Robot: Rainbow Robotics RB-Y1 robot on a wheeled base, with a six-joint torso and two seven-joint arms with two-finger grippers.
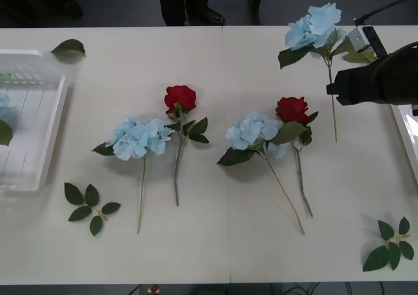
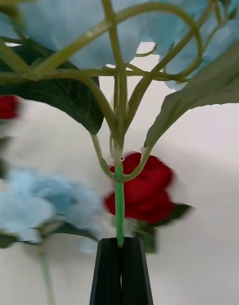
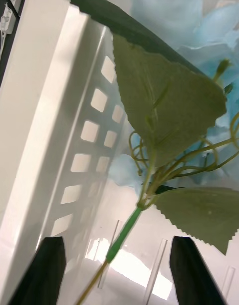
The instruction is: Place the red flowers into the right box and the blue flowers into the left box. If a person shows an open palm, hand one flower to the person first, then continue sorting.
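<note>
**Blue hydrangea gripped at the far right**

Pale counter [image 1: 215, 66] carries two blue flowers [image 1: 137, 138] and two red flowers [image 1: 180, 98] at its middle in the front view. At far right the right gripper [image 1: 334, 86] holds a third blue hydrangea [image 1: 315, 26]. The left box [image 1: 39, 145] sits at the left edge.

Right wrist view: the jaws are clamped together on the green stem [image 2: 119, 205].

Left wrist view: the left gripper [image 3: 117, 270] has its jaws apart over the box, a hydrangea [image 3: 199, 41] lying inside.

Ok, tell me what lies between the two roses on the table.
In the front view, one blue hydrangea lies between the left rose and the right rose, right against the latter.
</note>
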